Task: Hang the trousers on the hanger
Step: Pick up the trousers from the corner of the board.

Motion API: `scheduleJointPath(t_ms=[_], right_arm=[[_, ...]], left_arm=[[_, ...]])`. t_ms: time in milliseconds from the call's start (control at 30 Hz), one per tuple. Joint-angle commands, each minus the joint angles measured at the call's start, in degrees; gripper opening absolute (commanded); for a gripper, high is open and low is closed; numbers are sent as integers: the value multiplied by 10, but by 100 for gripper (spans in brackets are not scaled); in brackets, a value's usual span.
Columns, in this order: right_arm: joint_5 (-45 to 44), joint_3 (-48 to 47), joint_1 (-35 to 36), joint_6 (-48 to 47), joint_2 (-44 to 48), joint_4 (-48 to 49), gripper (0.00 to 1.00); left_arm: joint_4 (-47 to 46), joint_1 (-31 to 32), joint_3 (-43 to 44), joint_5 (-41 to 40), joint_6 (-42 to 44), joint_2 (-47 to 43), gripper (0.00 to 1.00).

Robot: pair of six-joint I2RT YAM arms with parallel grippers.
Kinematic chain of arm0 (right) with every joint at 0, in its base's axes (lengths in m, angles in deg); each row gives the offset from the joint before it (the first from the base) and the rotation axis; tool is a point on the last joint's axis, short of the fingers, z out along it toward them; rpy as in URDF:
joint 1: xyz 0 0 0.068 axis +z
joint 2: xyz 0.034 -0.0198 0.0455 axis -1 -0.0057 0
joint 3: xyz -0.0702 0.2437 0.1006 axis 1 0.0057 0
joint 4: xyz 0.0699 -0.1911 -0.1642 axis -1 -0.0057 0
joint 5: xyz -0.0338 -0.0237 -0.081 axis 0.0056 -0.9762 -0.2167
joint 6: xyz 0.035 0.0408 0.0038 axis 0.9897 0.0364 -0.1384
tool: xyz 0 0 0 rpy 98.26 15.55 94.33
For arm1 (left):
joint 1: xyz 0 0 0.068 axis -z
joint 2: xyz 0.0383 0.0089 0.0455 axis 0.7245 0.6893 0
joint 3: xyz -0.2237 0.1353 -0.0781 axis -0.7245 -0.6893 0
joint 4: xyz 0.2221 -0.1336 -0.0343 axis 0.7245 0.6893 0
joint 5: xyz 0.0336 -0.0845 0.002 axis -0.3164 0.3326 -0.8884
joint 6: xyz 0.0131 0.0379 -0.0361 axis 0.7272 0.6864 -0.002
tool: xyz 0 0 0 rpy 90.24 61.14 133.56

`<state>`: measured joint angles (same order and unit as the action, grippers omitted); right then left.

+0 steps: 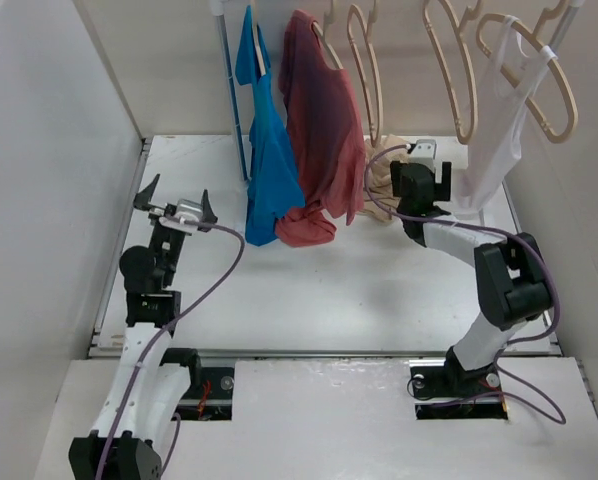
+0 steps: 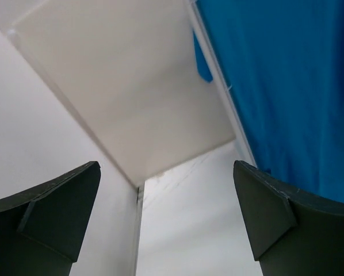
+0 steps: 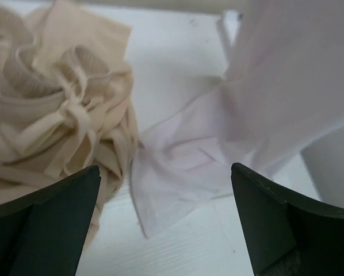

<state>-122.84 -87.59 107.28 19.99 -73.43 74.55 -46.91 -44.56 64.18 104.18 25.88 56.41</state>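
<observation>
**Trousers** (image 3: 51, 103): these lie in a crumpled beige heap on the counter (image 1: 309, 300), at the upper left of the right wrist view. In the overhead view the heap sits right of centre, between the red T-shirt (image 1: 319, 120) and the white vest (image 1: 494, 140). They are on no hanger.

**Right claw** (image 3: 165, 184): released, fingers spread wide, nothing between them. It points at the strip where the vest's hem lies just beside the heap; whether the two fabrics touch cannot be told. In my judgement it is lined up for an approach to the heap. A correction toward the left of its own view looks necessary, or the vest may be caught as well.

**Left claw** (image 2: 166, 172): released and empty, held up at the left of the overhead view, well apart from the heap. It is probably kept there to leave the right arm room.

**Hanger** (image 1: 377, 85): bare, hanging at the top of the frame above the heap. I judge the task to be at its first step.
</observation>
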Motion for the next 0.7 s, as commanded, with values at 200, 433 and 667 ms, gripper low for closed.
scheduleJointPath(t_ms=[200,433,667], right_arm=[[315,-157,-105,138,-46,-247,100],[421,-291,-118,149,-166,-322,100],[439,-391,-111,142,-235,-387,100]], left_arm=[[364,2,198,-51,-107,64,100],[336,2,182,-95,-216,62,100],[314,2,161,-78,-203,30,100]])
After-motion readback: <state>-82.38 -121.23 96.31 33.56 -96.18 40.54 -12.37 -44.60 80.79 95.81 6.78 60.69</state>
